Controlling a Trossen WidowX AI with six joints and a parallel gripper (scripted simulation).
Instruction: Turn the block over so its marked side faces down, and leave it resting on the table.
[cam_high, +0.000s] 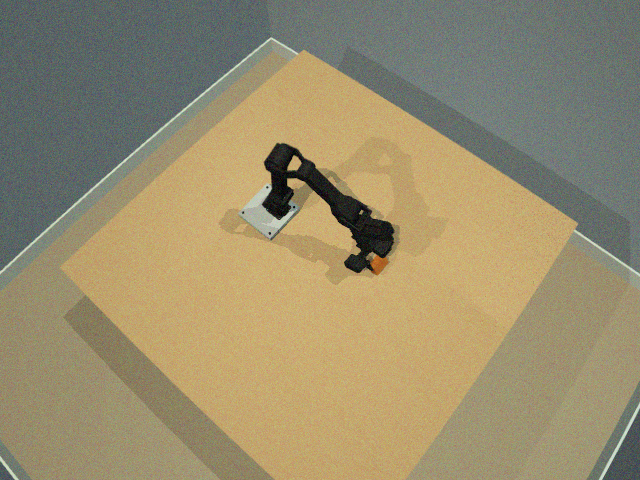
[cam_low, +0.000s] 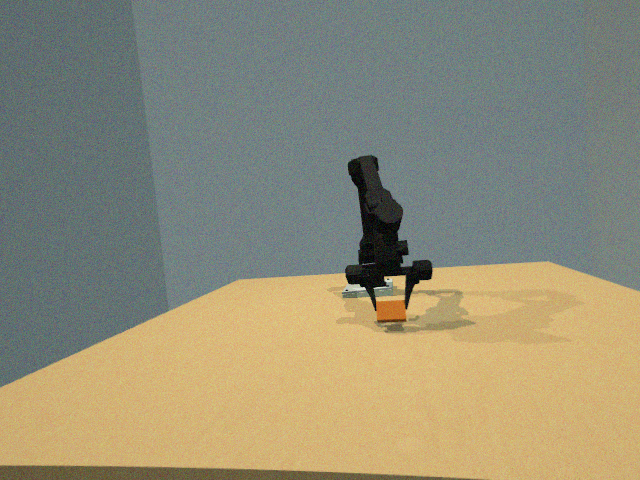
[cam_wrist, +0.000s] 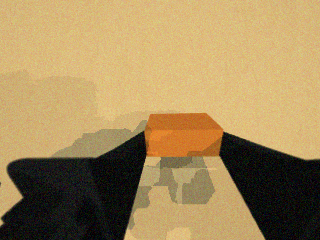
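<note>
The orange block (cam_wrist: 183, 134) sits between my two black fingers, and my gripper (cam_wrist: 180, 134) is shut on its sides. In the exterior view the block (cam_low: 391, 310) hangs a little above the table, with its shadow on the surface just below it. My gripper (cam_low: 390, 304) points down over it. In the top view the block (cam_high: 379, 265) shows partly under the wrist, at the end of the outstretched arm (cam_high: 336, 198). I see no marking on the faces in view.
The arm's grey base plate (cam_high: 268, 215) lies on the tan table, behind and left of the block. A low white-edged border (cam_high: 129, 160) surrounds the table area.
</note>
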